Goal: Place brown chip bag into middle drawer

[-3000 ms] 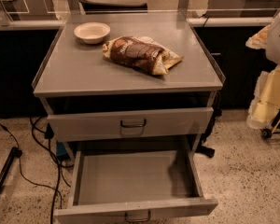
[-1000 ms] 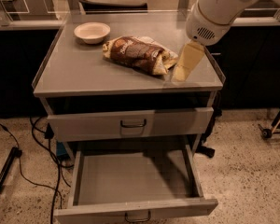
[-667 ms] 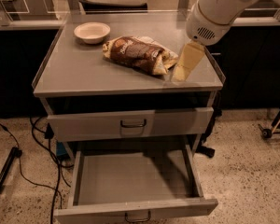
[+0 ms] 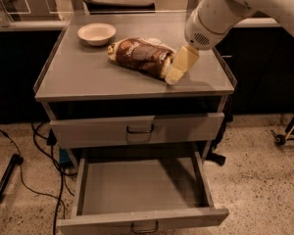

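Note:
The brown chip bag lies on its side on the grey cabinet top, its length running left to right. My gripper hangs from the white arm and reaches down at the bag's right end, still a little way above it. The middle drawer is pulled out below, its flat tray bare, with a dark loop handle on its front.
A small cream bowl sits at the back left of the top. A shut drawer front with a handle is above the open drawer. Black cables lie on the speckled floor at left. A wheeled stand is at right.
The arm has come in from the far right over the cabinet top. The gripper has lowered a little towards the bag's right end. The bag, the bowl and the drawers have not moved.

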Tool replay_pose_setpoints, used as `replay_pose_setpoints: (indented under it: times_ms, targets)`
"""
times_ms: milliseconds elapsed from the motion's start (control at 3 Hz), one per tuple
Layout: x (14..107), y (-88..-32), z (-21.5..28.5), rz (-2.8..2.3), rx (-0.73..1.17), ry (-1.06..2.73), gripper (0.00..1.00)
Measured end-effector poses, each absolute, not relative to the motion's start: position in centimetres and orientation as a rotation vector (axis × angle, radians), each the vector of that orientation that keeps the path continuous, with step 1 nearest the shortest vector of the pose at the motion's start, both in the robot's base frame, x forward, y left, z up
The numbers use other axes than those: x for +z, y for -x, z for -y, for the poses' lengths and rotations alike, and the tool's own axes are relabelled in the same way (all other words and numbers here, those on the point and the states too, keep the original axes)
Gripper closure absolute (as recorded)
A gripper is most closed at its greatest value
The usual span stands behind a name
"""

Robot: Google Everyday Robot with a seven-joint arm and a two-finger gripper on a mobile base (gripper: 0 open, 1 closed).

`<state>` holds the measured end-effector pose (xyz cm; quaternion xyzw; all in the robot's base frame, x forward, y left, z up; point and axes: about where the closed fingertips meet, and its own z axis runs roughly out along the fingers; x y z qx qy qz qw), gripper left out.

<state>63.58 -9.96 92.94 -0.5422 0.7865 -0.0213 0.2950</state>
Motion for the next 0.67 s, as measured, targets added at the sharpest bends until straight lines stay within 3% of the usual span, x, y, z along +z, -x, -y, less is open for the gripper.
replay_pose_setpoints:
  times_ms: [667]
  targets:
    - [91.4,-68.5,7.0,-2.072,-0.018,1.293,0.0]
